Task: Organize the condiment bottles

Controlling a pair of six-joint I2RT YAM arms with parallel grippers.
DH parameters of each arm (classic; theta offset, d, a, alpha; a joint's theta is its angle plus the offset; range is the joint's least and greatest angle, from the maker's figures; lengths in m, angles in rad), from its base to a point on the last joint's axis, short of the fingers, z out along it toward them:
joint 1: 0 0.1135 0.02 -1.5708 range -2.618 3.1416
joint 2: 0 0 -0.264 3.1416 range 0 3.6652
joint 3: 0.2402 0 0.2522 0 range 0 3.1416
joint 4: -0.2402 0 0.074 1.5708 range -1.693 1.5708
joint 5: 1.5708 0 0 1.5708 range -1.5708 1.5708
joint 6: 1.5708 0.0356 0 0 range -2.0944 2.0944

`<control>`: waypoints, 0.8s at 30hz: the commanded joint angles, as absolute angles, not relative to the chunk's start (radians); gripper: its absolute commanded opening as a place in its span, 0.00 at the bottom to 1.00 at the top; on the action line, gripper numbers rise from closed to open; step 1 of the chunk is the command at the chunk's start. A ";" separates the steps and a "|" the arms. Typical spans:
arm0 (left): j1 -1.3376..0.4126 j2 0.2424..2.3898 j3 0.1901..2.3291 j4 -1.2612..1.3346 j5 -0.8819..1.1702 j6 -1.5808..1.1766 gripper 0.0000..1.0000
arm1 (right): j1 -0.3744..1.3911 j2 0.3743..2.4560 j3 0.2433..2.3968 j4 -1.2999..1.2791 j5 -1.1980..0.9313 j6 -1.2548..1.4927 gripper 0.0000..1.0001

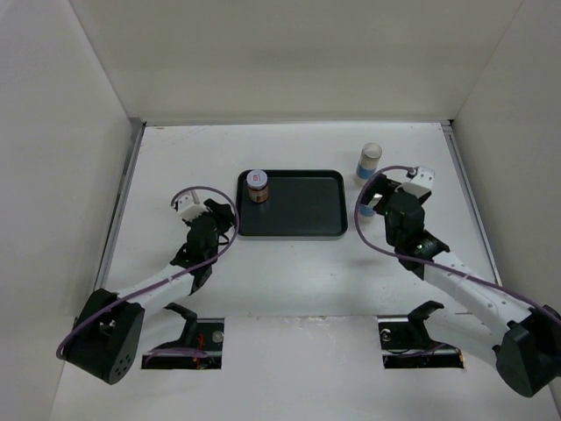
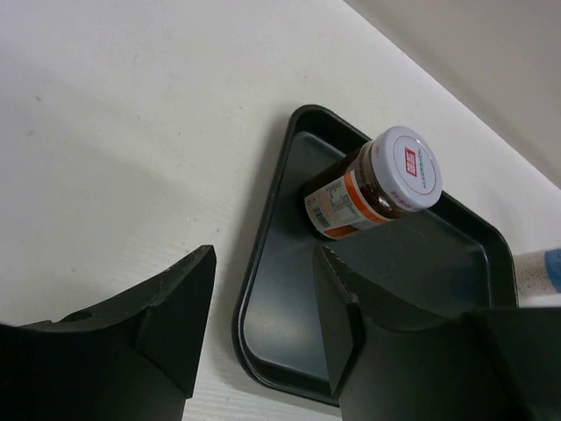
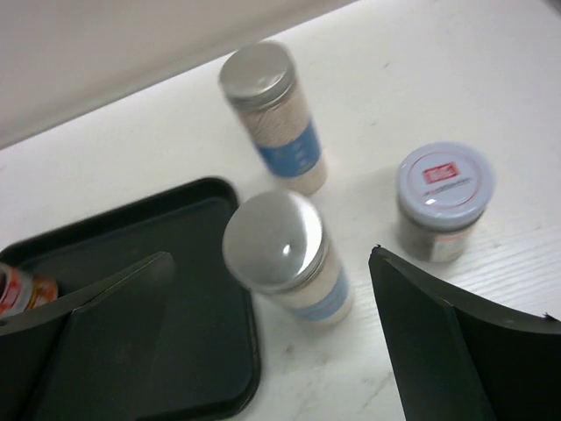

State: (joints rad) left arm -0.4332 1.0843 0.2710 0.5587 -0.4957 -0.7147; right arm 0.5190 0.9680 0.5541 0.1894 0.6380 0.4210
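Observation:
A short dark jar point(image 1: 257, 186) point(image 2: 372, 184) with a pale red-marked lid stands in the far left corner of the black tray point(image 1: 302, 215) point(image 2: 289, 289). My left gripper point(image 1: 225, 217) point(image 2: 266, 263) is open just left of the tray, holding nothing. Right of the tray, a white bottle with a blue band point(image 3: 287, 254) stands between the fingers of my open right gripper point(image 1: 377, 202) point(image 3: 270, 254), untouched. A taller silver-capped blue-banded bottle point(image 1: 369, 160) point(image 3: 276, 114) stands behind it. A short pale jar point(image 3: 443, 203) stands to its right.
White walls close the table at the back and on both sides. The tray's edge point(image 3: 237, 289) lies right beside the bottle between my right fingers. Two dark recesses point(image 1: 188, 338) sit at the near edge by the arm bases.

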 commanded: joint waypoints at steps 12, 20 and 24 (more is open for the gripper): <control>-0.358 1.097 0.204 0.707 -0.388 -0.868 0.50 | 0.412 1.307 0.825 0.054 0.512 0.319 1.00; -0.340 1.075 0.189 0.707 -0.388 -0.879 0.50 | 0.433 1.342 0.864 0.041 0.560 0.290 0.58; -0.315 1.066 0.183 0.704 -0.376 -0.891 0.50 | 0.508 1.194 0.864 0.069 0.649 0.249 0.53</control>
State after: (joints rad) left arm -0.3328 1.0889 0.1932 0.6510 -0.3874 -0.8684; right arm 0.4526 1.3289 0.8143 -0.0166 0.5655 0.2905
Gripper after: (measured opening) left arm 0.502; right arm 0.678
